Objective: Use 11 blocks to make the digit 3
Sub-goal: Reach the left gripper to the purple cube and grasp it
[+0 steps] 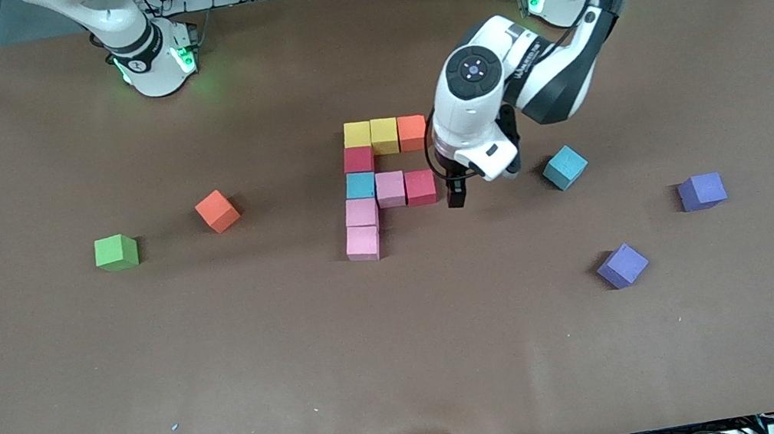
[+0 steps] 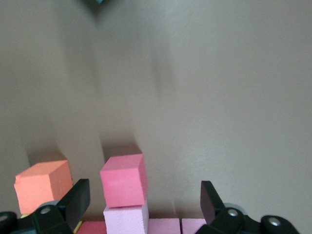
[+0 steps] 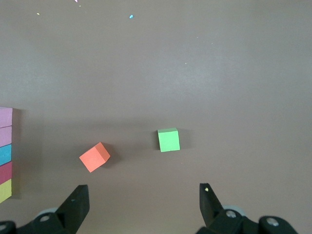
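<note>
Item: partial digit 3 (image 1: 382,183), nine touching blocks mid-surface (image 1: 76,413); top bar, column and middle bar laid, bottom bar lacking.
Loose: light blue block (image 1: 565,167), two purple blocks (image 1: 701,191), orange block (image 1: 217,211), green cube (image 1: 116,253).
Left end effector (image 1: 459,190): wide, empty, just beside the red block (image 1: 420,187).
Right end effector (image 3: 144,202): wide, empty, waiting high at the side, away from the orange block.
Risk: a fingertip clipping the red block on departure would skew the middle bar.
</note>
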You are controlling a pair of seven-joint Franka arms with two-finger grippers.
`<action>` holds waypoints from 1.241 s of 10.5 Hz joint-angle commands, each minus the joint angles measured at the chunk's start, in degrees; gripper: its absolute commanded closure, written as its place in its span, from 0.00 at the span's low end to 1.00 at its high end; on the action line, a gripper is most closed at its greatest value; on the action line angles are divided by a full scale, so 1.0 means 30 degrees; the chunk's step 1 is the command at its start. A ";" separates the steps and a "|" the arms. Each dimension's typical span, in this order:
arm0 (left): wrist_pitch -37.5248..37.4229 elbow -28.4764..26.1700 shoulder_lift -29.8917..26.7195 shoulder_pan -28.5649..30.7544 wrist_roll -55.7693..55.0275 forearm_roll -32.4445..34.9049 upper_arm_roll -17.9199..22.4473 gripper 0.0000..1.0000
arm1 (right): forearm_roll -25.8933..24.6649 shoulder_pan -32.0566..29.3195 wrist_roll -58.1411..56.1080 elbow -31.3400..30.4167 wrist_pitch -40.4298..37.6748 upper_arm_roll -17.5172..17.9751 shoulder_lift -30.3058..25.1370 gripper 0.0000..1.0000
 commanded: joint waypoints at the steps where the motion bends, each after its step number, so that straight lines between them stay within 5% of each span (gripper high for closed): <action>1: -0.1863 0.1715 0.0409 0.1217 0.2745 0.0157 -0.0045 0.00 | 0.0211 -0.0343 -0.0057 -0.0423 0.0202 0.0265 -0.0411 0.00; 6: -0.2221 0.3000 0.1225 0.5846 1.3755 0.0567 0.0072 0.00 | 0.0211 -0.0314 -0.0057 -0.0365 0.0142 0.0265 -0.0323 0.00; 8: -0.2221 0.5198 0.2805 0.6086 1.5497 0.1322 0.0682 0.00 | 0.0182 -0.0314 -0.0057 -0.0365 0.0113 0.0265 -0.0323 0.00; 13: -0.2075 0.7078 0.5853 0.6086 2.0801 0.2881 0.2005 0.00 | 0.0182 -0.0343 -0.0057 -0.0247 0.0084 0.0265 -0.0323 0.00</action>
